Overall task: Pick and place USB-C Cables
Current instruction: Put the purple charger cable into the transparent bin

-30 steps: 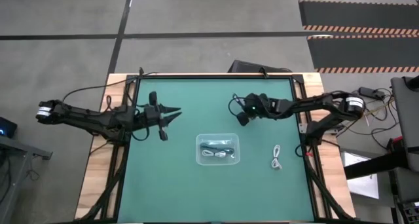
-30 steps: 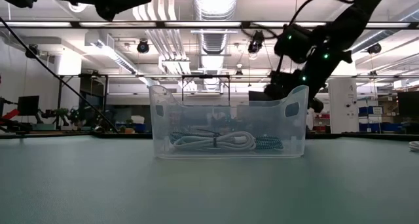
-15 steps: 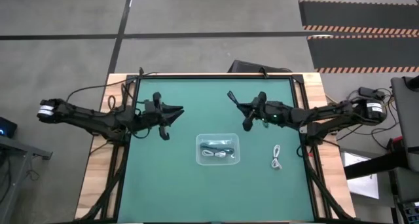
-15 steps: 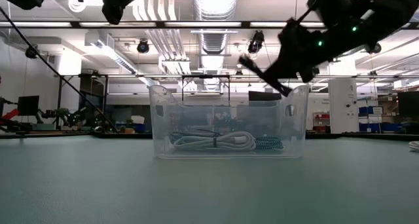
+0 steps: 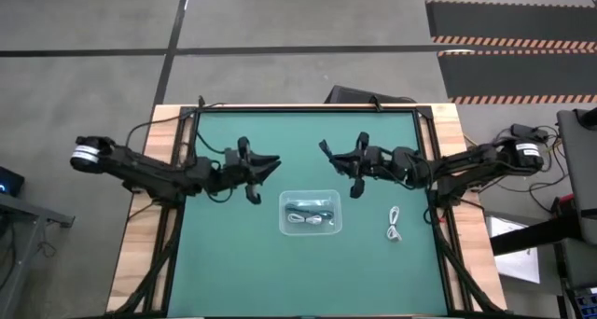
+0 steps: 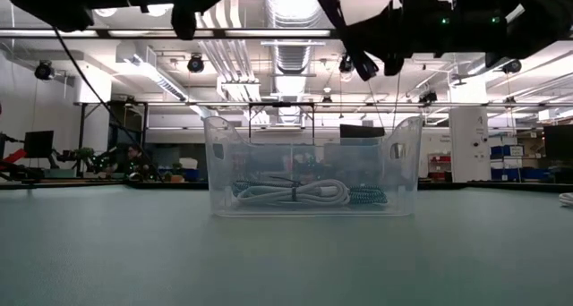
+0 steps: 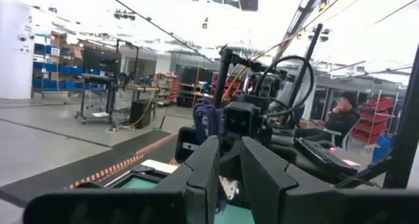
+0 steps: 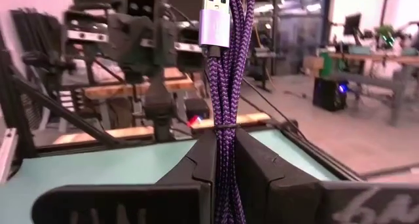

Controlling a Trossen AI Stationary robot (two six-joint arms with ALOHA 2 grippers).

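The right pincer (image 8: 222,152) squeezes a bundled purple braided USB-C cable (image 8: 226,60), and its silver plug sticks up past the fingers. This pincer (image 5: 338,158) hangs above the tabletop (image 5: 280,263), nearer the far edge than the clear tray (image 5: 311,213). White and dark cables (image 6: 295,194) lie inside the tray. One white cable (image 5: 394,224) lies on the tabletop near the right edge. The left pincer (image 5: 266,165) hangs across from it, fingers close together and holding nothing.

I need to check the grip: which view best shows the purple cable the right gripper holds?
The right wrist view: the purple cable fills it, pinched in the right gripper, silver plug showing. In the high and low views it's a thin dark sliver; the left wrist view barely shows it.
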